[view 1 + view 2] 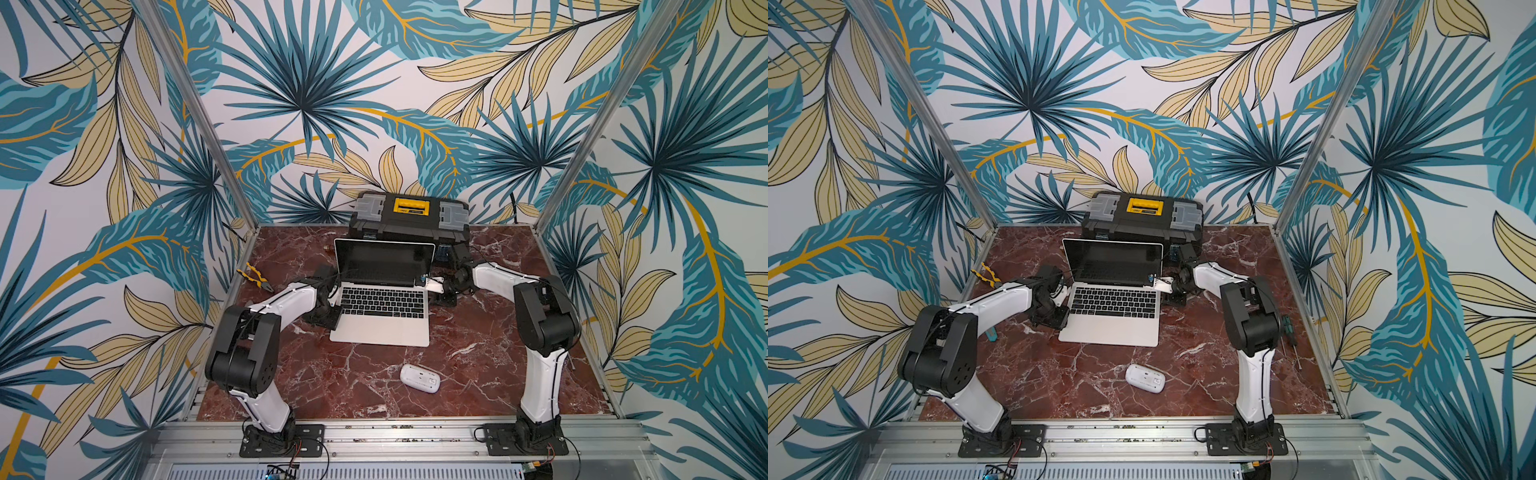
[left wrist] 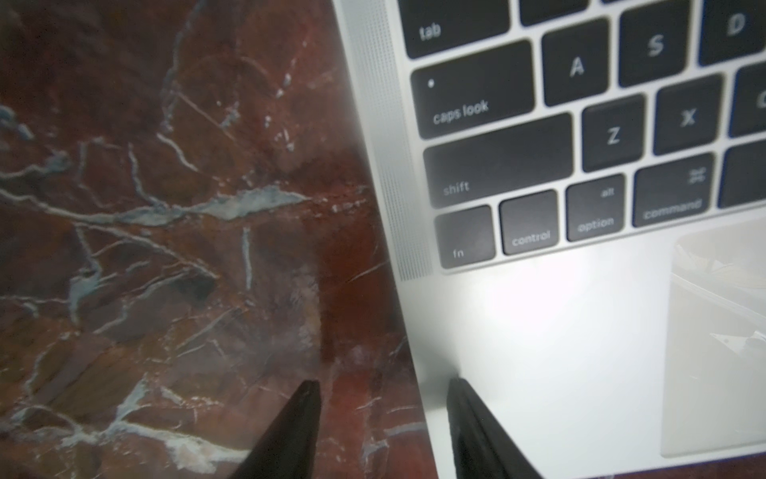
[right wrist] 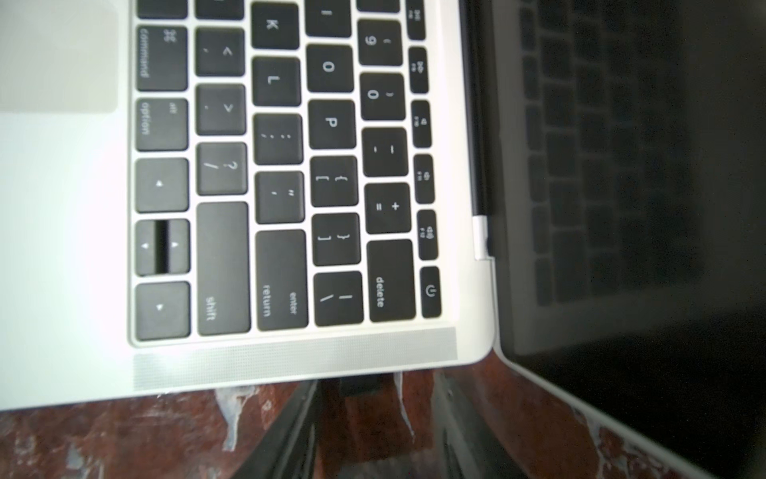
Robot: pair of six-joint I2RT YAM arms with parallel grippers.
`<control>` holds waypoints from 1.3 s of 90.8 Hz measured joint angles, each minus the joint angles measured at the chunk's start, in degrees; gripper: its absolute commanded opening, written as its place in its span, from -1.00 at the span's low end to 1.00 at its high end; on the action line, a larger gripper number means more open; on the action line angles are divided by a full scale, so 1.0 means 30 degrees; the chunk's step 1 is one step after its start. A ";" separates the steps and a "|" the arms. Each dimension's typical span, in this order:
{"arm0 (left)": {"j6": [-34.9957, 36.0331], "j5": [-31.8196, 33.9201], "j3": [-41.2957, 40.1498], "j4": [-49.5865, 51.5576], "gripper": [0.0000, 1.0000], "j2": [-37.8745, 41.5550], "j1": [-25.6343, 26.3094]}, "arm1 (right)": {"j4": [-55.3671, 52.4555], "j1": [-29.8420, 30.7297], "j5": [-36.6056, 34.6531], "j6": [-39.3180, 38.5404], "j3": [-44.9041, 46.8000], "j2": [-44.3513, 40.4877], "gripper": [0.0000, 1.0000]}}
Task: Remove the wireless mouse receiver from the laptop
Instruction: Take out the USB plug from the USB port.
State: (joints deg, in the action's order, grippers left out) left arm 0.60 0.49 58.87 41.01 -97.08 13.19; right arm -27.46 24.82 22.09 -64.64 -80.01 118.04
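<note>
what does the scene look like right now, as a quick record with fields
laptop: open, screen dark, centre of table
receiver: plugged into laptop's right side, near the hinge
right gripper: open, jaws either side of receiver, gaps showing
left gripper: open, straddling laptop's left edge by the palm rest
mouse: white, in front of laptop
toolbox: behind laptop
pliers: left of laptop

The marble table (image 1: 332, 386) is carrying a laptop (image 1: 380, 328), toolbox (image 1: 409, 220), mouse (image 1: 419, 377), pliers (image 1: 254, 277) and screwdrivers (image 1: 1289, 332).
</note>
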 measured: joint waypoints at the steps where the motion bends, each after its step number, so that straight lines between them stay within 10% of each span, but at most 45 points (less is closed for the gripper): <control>1: 0.0000 0.0000 0.0000 0.0000 0.07 0.0000 0.0000 | -0.0036 -0.0007 0.0022 -0.0058 -0.0029 0.0022 0.00; 70: 0.0007 0.0087 0.0000 -0.0015 0.08 0.0000 0.0007 | -0.0874 0.0160 0.0226 -0.0532 -0.0430 0.0313 -0.95; 118: 0.0007 0.0124 0.0000 -0.0015 0.08 0.0000 0.0029 | 0.0430 0.0189 -0.0124 -0.0568 0.0758 -0.0364 -1.00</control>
State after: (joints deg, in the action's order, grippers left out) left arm 0.62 0.86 58.87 40.97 -97.08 13.28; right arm -26.17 25.39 21.71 -66.35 -77.73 116.95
